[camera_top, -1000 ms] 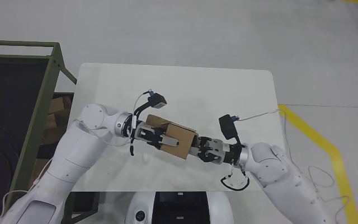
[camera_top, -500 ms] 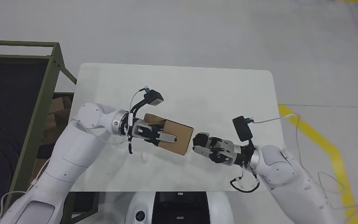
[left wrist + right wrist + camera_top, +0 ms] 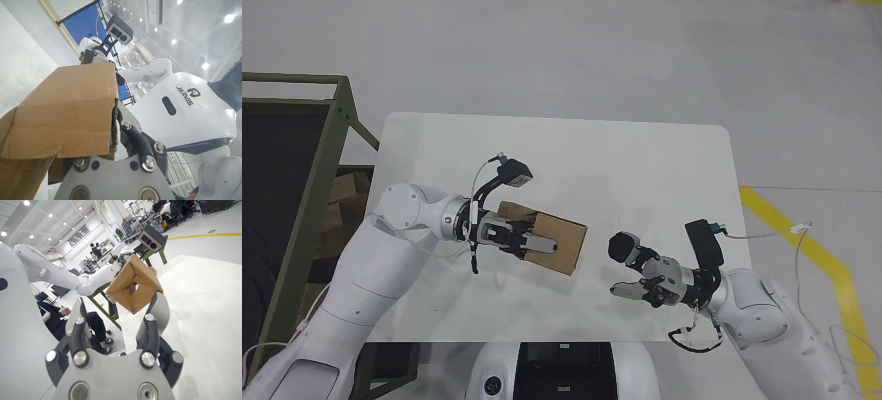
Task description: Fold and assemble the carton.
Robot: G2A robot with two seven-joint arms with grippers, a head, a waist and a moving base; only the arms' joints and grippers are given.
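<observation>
While aloft, carton [image 3: 565, 252] in left pincer [image 3: 539, 243].

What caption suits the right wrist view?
Open right gripper faces the carton's folded end, held above the table by the left arm.

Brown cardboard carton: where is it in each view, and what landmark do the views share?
Top view: brown cardboard carton over the white table, in the left gripper.
Left wrist view: close up, beside that gripper's finger.
Right wrist view: just beyond the open right gripper, folded end showing.
Landmark: the right gripper, facing the carton's free end.
</observation>
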